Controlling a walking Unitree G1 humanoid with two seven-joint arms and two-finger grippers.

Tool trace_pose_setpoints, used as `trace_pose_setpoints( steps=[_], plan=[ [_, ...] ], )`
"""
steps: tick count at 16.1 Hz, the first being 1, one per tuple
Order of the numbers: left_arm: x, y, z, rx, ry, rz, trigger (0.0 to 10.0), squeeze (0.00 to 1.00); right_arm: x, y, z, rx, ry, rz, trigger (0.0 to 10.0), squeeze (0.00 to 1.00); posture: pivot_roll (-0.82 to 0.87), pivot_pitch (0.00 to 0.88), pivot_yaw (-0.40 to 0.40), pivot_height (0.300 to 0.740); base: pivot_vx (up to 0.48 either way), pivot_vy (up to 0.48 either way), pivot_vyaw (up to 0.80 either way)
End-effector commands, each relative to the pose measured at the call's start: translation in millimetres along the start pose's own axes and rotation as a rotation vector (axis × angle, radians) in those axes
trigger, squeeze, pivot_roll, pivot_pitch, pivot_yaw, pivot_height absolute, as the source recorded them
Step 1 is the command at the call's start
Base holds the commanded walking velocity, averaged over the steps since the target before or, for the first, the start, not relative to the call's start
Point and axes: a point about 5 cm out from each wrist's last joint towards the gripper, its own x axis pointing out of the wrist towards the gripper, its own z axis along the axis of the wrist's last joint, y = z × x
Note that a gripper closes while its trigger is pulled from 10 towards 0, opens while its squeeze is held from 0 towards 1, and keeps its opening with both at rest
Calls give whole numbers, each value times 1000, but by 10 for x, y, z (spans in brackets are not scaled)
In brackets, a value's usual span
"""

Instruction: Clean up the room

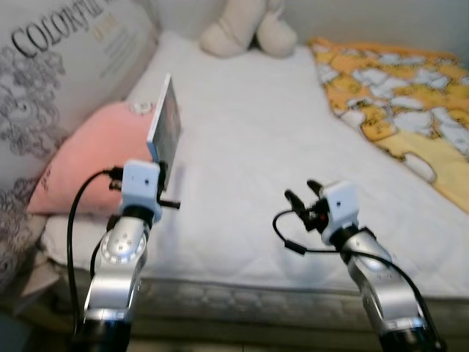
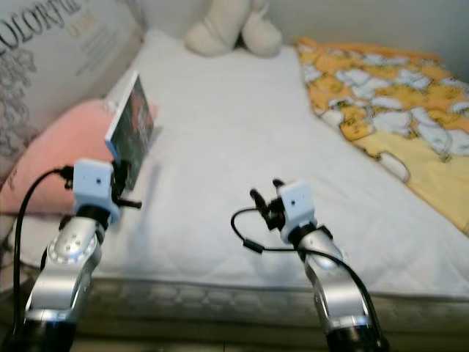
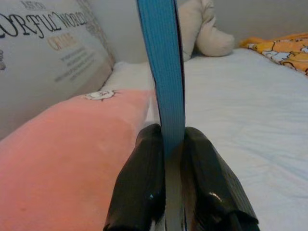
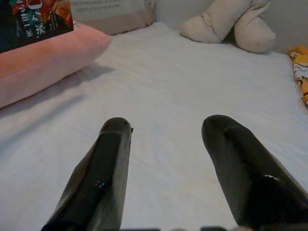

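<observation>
A thin book (image 1: pixel 165 121) with a blue spine (image 3: pixel 166 72) and a dark printed cover stands upright in the air above the bed's left side, beside the pink pillow (image 1: pixel 95 154). My left gripper (image 3: pixel 166 144) is shut on its lower edge, one black finger (image 3: pixel 144 178) pressed against each cover. My right gripper (image 1: pixel 304 198) hovers low over the white mattress (image 1: pixel 249 139) near its front edge, open, with nothing between its fingers (image 4: pixel 103 163). The book's cover corner (image 4: pixel 36 21) also shows in the right wrist view.
A large printed cushion (image 1: pixel 51 81) leans at the left behind the pink pillow. A cream plush toy (image 1: pixel 245 29) sits at the head of the bed. An orange patterned blanket (image 1: pixel 399 95) covers the right side. The mattress's front edge (image 1: pixel 278 293) runs just before my arms.
</observation>
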Motion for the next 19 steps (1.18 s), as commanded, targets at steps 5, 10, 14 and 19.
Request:
trace_pose_setpoints(
  steps=[5, 10, 14, 19],
  plan=[
    [17, -158, 89, -81, -32, -90, 10000, 0, -36, -116, 20, 9, 2, -58, 10000, 0, -14, 0, -22, 740, 0, 0, 0],
    [35, -259, 65, -215, -11, -146, 10000, 0, -81, -169, 33, 12, 7, -75, 10000, 0, -34, 0, -23, 740, 0, 0, 0],
    [85, -264, -18, -187, 32, -118, 10000, 0, -98, -181, 41, 15, 12, -64, 10000, 0, -42, 0, -31, 740, 0, 0, 0],
    [100, -363, -191, -516, 170, -83, 10000, 0, -74, -142, 45, 26, 20, -23, 10000, 0, -40, 0, -49, 740, 0, 0, 0]
  ],
)
